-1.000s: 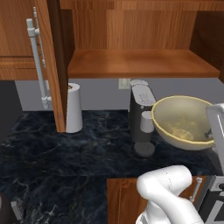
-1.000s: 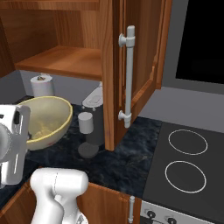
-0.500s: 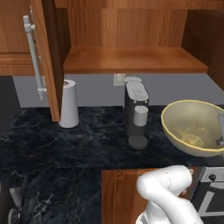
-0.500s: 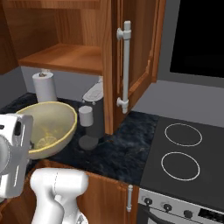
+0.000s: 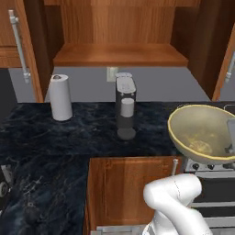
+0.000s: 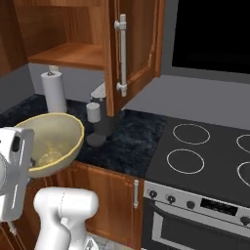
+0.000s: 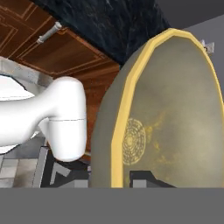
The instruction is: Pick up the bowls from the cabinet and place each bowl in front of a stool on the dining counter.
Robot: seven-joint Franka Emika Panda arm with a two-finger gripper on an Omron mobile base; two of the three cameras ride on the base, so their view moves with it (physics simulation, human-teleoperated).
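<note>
Off the cabinet shelf (image 5: 119, 59) — jaws clenched on the olive-tan bowl (image 5: 202, 135) at its rim — glazed, probably slippery and breakable.

A white paper towel roll (image 5: 60, 97) stands left of the grey coffee machine (image 5: 125, 108); a black stovetop (image 6: 205, 156) lies right of it.

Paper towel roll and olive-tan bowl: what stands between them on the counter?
The coffee machine stands between the paper towel roll and the olive-tan bowl, seen in the left base view.
</note>
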